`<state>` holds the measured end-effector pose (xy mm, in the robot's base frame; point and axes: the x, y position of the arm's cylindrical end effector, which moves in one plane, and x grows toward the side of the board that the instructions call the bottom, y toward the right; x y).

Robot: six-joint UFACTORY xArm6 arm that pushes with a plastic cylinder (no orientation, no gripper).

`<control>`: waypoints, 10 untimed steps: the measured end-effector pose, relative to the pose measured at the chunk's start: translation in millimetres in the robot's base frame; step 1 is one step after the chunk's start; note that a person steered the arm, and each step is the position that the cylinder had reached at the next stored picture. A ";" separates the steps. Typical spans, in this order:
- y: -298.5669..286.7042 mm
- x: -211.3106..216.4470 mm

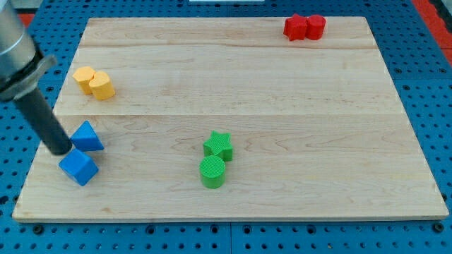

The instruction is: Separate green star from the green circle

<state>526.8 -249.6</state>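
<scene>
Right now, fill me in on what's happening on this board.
My tip sits at the view's left edge of the wooden board, just left of two blue blocks, far from the pair I have to split. The green star and green circle sit touching near the middle bottom, star just above the circle, so the separation is not done. Two yellow blocks lie at upper left, and two red blocks rest at the top right.
</scene>
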 end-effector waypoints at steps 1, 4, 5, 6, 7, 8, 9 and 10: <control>0.6 39.1; 180.1 48.1; 227.3 43.6; 227.3 26.7; 228.4 -0.5; 252.0 -19.7; 222.3 -58.3; 195.5 -80.2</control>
<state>446.6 -54.1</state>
